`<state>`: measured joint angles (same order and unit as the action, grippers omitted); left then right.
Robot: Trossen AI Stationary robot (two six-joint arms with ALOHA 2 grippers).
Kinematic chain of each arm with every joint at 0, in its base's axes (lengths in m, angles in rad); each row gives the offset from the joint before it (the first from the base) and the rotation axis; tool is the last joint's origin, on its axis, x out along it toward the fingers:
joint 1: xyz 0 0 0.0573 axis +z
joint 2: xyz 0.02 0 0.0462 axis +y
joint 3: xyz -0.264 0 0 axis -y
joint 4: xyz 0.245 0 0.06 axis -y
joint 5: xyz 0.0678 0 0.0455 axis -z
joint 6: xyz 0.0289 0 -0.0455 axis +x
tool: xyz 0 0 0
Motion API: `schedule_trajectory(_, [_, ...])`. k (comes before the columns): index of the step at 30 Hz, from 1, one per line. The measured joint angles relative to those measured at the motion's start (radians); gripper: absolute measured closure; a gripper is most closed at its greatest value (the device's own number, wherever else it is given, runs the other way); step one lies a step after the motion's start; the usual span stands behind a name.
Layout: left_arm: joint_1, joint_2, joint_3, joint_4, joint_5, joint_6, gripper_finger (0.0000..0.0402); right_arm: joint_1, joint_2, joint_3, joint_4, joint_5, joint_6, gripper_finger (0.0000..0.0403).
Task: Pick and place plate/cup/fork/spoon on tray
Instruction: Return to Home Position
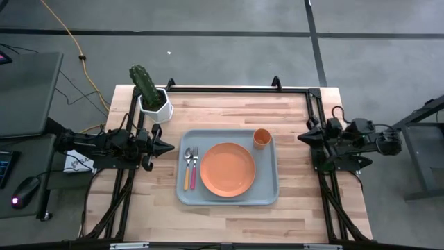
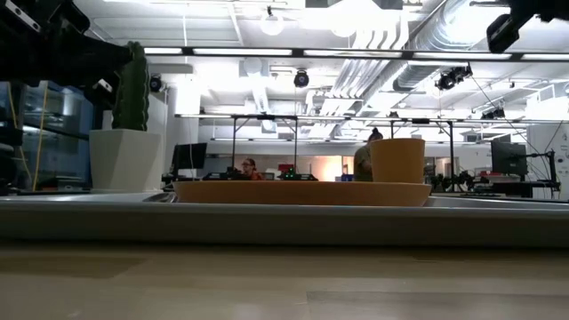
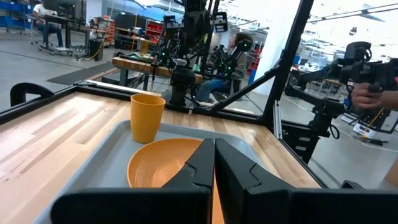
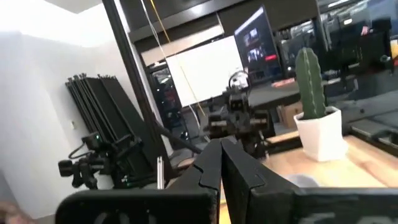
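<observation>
Nearest in low view: front rim of tray [image 2: 284, 222], sitting flat. Next back, plate [image 2: 302, 193] on the tray floor, centre, slightly toward 3 o'clock. Then cup [image 2: 397, 160], upright, mouth up, tucked in the tray's 1 o'clock corner just beside the plate; contact not clear.

From above: spoon [image 1: 186, 167] and fork [image 1: 194, 167] at 9 o'clock of the plate, side by side. Long axes run 12–6, heads at 12, handles at 6, spoon outermost. Reads as a place setting: cutlery parallel, clear of the plate.

All four items on tray; looks done bar homing.

Left gripper [image 1: 171, 146] at tray's 9 o'clock, right gripper [image 1: 300, 137] at 3 o'clock. Both off the tray, fingers pressed together, holding nothing, tips facing inward. Probably set there to leave the tray clear.

Farthest: cactus pot [image 1: 154, 104] at 11 o'clock, off the tray.
</observation>
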<state>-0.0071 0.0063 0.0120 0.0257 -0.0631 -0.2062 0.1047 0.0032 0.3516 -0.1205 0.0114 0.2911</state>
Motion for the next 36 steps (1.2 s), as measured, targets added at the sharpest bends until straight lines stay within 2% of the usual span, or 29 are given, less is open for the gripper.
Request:
schedule_trajectory(11, [0.000,0.000,0.000,0.000,0.000,0.000,0.0401,0.000,0.000,-0.223,0.286,0.005,0.023,0.0403])
schedule_trajectory(18, [0.000,0.000,0.000,0.000,0.000,0.000,0.0401,-0.004,0.000,-0.279,0.306,0.041,0.036,0.0403])
schedule_trajectory(23, [0.000,0.000,0.000,0.000,0.000,0.000,0.0401,-0.048,0.000,-0.283,0.301,0.041,0.015,0.0403])
schedule_trajectory(30, [0.000,0.000,0.000,0.000,0.000,0.000,0.0401,-0.134,0.000,-0.283,0.233,-0.076,-0.005,0.0403])
schedule_trajectory(36, [0.000,0.000,0.000,0.000,0.000,0.000,0.0401,-0.151,0.000,-0.283,0.179,-0.084,-0.021,0.0403])
